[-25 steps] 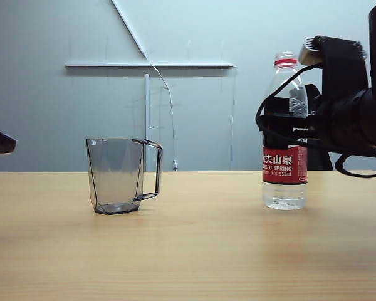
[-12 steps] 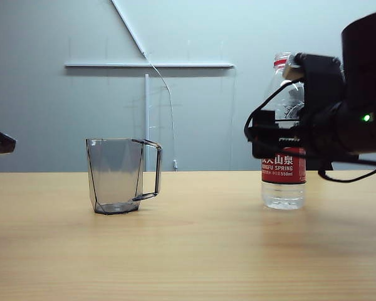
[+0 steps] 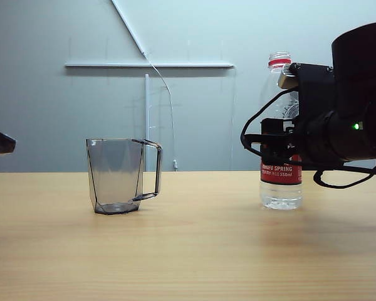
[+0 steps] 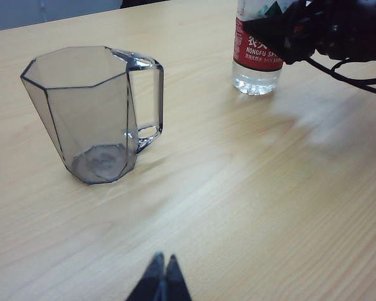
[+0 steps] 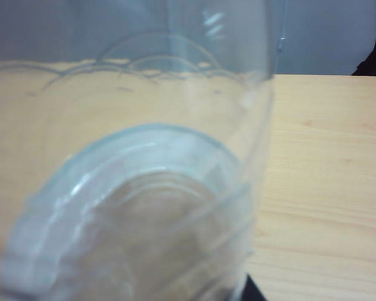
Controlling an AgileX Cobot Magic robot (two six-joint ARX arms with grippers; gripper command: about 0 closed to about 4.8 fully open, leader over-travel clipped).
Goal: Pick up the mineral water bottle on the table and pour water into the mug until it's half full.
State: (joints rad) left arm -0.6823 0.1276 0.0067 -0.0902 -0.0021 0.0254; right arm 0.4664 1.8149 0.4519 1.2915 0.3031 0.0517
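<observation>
- The mineral water bottle (image 3: 281,179) stands upright on the table (image 3: 175,251), well apart from the mug (image 3: 117,175), which sits empty with its handle turned toward the bottle.
- The bottle is thin clear plastic and looks only partly filled — light, I judge, and soft enough to buckle under a hard squeeze. The smooth wall and glossy label may slip.
- The red label band looks the best place to hold: near the middle, where the wall is braced and the bottle should tip without swinging.
- The right gripper (image 3: 269,141) is at the bottle at about that height. Its wrist camera is filled by the clear wall, so the bottle sits right between the jaws — but whether they already press on it, I cannot tell.
- The left gripper (image 4: 162,279) is drawn together, empty, hovering over bare table on the near side of the mug.
</observation>
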